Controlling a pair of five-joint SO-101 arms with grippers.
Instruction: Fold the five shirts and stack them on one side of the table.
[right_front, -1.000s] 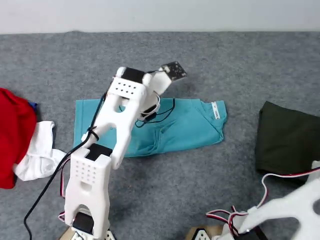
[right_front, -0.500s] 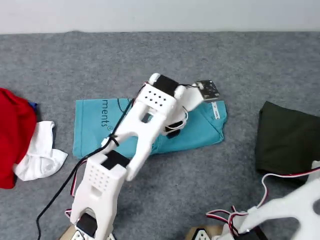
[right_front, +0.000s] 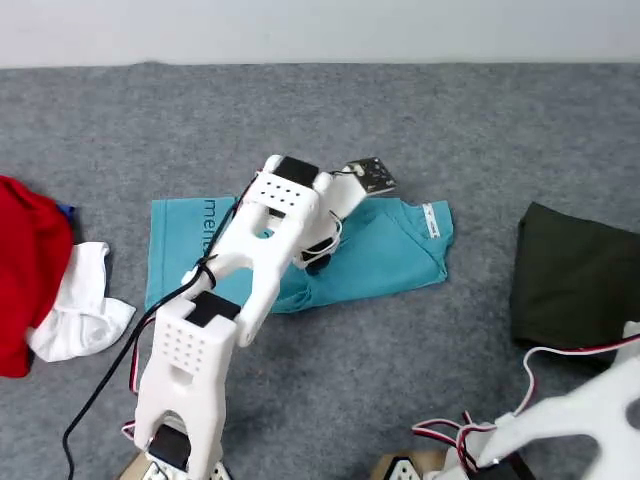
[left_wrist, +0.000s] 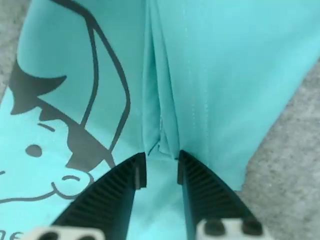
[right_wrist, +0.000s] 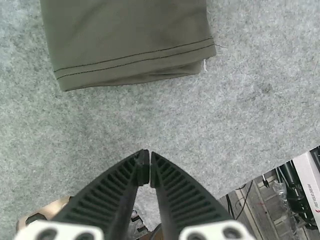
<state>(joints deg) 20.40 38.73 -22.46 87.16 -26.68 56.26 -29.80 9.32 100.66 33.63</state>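
A teal shirt (right_front: 390, 250) lies partly folded at the table's middle, its black cartoon print facing up in the left wrist view. My left gripper (left_wrist: 160, 160) is part open around a raised crease of the teal shirt (left_wrist: 225, 65); in the high view the left gripper (right_front: 322, 252) sits under the white arm over the shirt's middle. A dark olive shirt (right_front: 575, 285) lies folded at the right side. My right gripper (right_wrist: 146, 167) hangs shut and empty above bare grey cloth, a little short of the olive shirt (right_wrist: 125, 35).
A red shirt (right_front: 25, 270) and a white shirt (right_front: 80, 300) lie heaped at the left edge. The grey table cover (right_front: 480, 130) is bare behind the teal shirt. The right arm (right_front: 580, 410) rests at the front right corner, near the table edge.
The left arm swung right across the teal shirt, then came back partway left. More of the shirt's left print now shows. The right arm has stayed still.
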